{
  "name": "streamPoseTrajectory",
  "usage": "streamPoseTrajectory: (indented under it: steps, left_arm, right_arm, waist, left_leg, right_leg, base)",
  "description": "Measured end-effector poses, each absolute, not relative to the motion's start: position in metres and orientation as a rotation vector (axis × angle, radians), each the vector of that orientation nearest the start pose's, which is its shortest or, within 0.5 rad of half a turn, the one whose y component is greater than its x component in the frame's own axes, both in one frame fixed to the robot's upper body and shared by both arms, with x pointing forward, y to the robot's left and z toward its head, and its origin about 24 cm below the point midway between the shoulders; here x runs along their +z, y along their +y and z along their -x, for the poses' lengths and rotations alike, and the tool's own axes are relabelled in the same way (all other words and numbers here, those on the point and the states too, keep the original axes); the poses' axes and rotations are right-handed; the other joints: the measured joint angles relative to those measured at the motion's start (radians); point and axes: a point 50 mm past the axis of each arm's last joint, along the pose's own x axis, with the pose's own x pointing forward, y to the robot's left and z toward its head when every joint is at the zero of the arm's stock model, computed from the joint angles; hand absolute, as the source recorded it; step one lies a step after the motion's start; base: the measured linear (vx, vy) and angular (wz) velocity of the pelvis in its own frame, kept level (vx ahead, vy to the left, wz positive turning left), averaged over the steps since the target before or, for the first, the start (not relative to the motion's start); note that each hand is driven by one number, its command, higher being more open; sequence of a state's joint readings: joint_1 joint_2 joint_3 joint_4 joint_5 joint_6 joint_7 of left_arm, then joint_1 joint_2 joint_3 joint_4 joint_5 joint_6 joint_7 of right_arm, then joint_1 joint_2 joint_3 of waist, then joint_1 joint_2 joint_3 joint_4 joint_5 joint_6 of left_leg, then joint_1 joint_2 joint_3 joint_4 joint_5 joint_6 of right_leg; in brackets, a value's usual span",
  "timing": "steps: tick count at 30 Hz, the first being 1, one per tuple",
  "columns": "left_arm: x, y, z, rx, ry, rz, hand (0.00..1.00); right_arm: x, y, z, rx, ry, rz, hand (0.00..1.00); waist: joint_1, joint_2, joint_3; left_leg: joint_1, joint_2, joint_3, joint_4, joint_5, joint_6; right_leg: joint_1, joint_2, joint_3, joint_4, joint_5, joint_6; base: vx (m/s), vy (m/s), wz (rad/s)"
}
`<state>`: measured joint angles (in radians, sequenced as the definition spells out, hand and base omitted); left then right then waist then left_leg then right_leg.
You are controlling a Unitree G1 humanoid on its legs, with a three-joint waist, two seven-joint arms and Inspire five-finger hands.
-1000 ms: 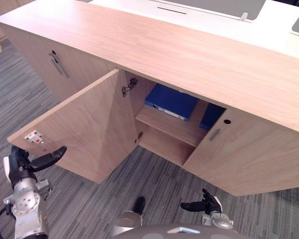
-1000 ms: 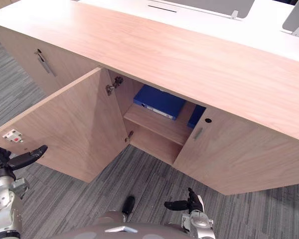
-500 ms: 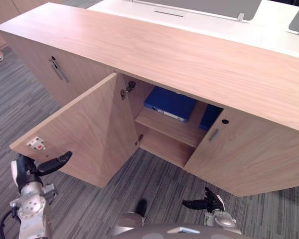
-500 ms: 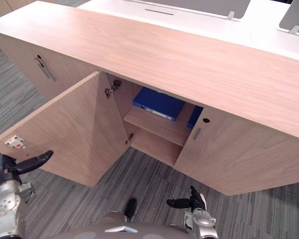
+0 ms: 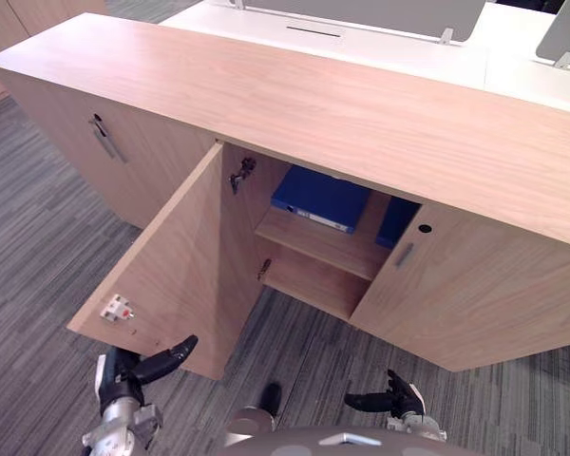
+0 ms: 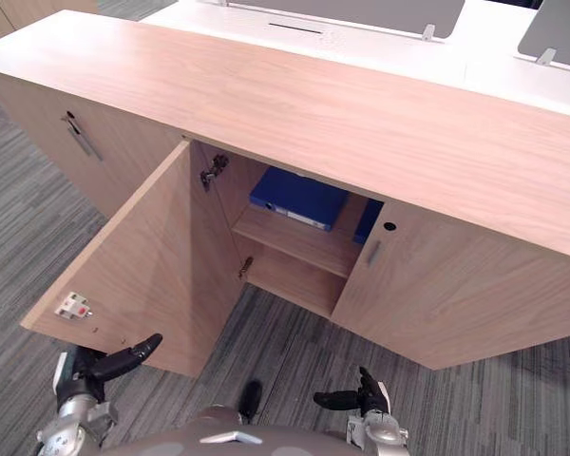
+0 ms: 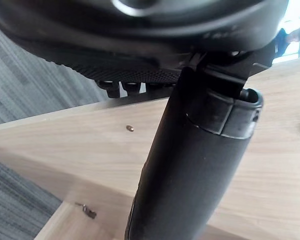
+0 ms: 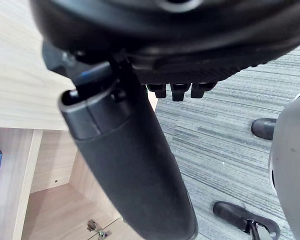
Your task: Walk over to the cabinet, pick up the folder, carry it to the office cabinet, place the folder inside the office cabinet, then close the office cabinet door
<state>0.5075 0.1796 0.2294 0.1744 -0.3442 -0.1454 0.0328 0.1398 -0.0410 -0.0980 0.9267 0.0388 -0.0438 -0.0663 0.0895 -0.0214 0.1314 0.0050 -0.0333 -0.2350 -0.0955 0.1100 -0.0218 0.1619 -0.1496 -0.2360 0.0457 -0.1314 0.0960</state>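
Grey striped carpet (image 5: pixel 38 237) lies before a long wooden cabinet (image 5: pixel 361 104), whose left door (image 5: pixel 185 256) is swung wide toward the near side, while the right door (image 5: pixel 475 294) is nearly shut. The blue folder (image 5: pixel 328 198) is seen lying flat on the shelf (image 5: pixel 323 242) inside, at the far end of the opening. It is held by neither hand.

The left hand (image 5: pixel 138 369) is shown low at the near left, just beside the door's near corner, with fingers extended and nothing grasped. Contact with the wood cannot be confirmed. The right hand (image 5: pixel 385 401) is held over the carpet at the near right, fingers relaxed and empty.

Only the closing of the door is judged to remain.

- **Slipping:** a push applied so near the corner could slide off the edge, and the door would be left ajar.
- **Blocking:** if the folder's front edge overhangs the shelf, the door could be stopped by it.
- **Pinching:** fingers kept against the panel as it meets the frame could be caught.
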Motion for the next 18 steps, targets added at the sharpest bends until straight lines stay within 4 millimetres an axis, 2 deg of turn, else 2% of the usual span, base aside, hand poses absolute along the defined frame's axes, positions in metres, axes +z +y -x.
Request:
streamPoseTrajectory:
  steps: [8,11,16,18]
  left_arm:
    - [-0.062,0.245,-0.092,0.339,0.494,0.121,1.00]
    - [-0.067,0.230,-0.094,0.263,0.525,0.139,1.00]
    - [-0.075,0.189,-0.093,0.038,0.577,0.170,1.00]
    - [-0.076,0.181,-0.096,0.008,0.574,0.182,1.00]
  right_arm:
    - [-0.152,-0.188,-0.101,-0.229,0.995,-0.016,1.00]
    - [-0.151,-0.188,-0.103,-0.230,0.988,-0.016,1.00]
    - [-0.147,-0.186,-0.112,-0.225,0.949,-0.019,1.00]
    - [-0.146,-0.184,-0.115,-0.222,0.937,-0.024,1.00]
  waist:
    - [-0.002,0.004,-0.001]
    - [-0.011,0.005,-0.001]
    - [-0.043,0.019,-0.005]
    - [-0.047,0.022,-0.006]
  left_leg:
    - [-0.014,0.006,0.052,0.000,-0.003,-0.004]
    - [-0.025,0.007,0.069,0.000,-0.002,-0.005]
    - [-0.029,0.020,0.124,0.001,-0.005,-0.002]
    - [-0.027,0.031,0.149,0.001,-0.007,-0.002]
  right_leg:
    - [-0.035,0.000,0.028,0.007,0.001,0.004]
    - [-0.053,-0.001,0.048,0.007,0.004,0.008]
    - [-0.084,0.006,0.104,0.006,0.017,0.006]
    - [-0.095,0.014,0.128,0.004,0.026,0.007]
  base:
    - [-0.02,0.008,-0.08]
    - [-0.01,0.020,-0.14]
    - [0.00,0.002,-0.31]
    - [0.00,-0.023,-0.43]
